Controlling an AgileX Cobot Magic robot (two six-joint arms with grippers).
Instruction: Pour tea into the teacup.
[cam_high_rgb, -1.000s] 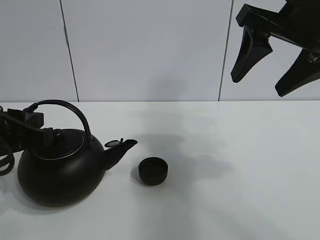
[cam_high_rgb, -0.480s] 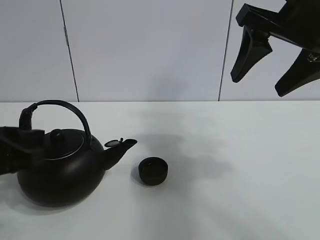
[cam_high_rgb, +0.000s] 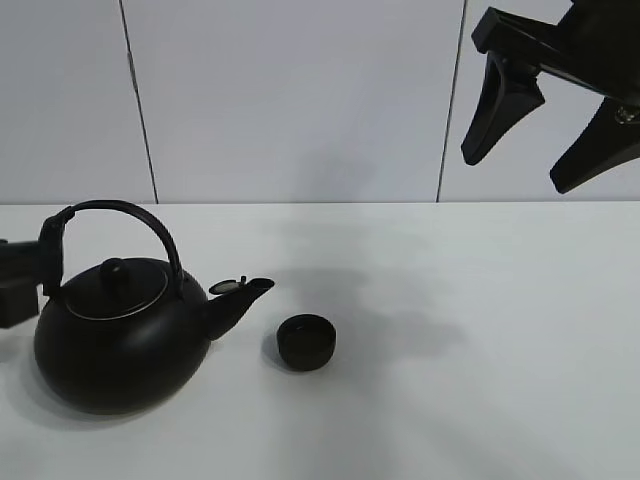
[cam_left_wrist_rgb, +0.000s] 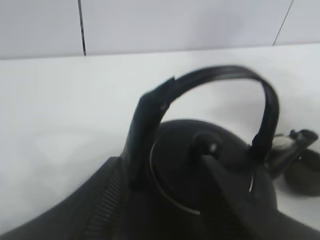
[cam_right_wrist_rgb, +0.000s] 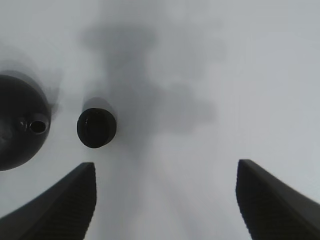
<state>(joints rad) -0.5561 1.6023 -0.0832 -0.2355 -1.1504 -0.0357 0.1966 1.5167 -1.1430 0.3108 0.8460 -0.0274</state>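
Observation:
The black kettle (cam_high_rgb: 120, 345) stands upright on the white table at the left, its spout (cam_high_rgb: 240, 298) pointing right at the teacup (cam_high_rgb: 305, 341). The small black teacup stands just right of the spout, apart from it. No tea trickle shows, and the cup's inside is too dark to read. My left gripper (cam_high_rgb: 20, 285) is at the far left edge, just left of the kettle's arched handle (cam_high_rgb: 120, 210). In the left wrist view its fingers (cam_left_wrist_rgb: 107, 200) stand apart, open and empty, before the handle (cam_left_wrist_rgb: 225, 75). My right gripper (cam_high_rgb: 540, 150) hangs open high at the right, with the teacup (cam_right_wrist_rgb: 96, 128) below it.
A white wall with vertical seams (cam_high_rgb: 138, 110) runs behind the table. The bare white table surface (cam_high_rgb: 480, 350) spreads to the right of the cup and in front of it.
My left gripper has let go of the kettle's handle and drawn back to the left. The kettle stands still on the table. The right arm has not moved.

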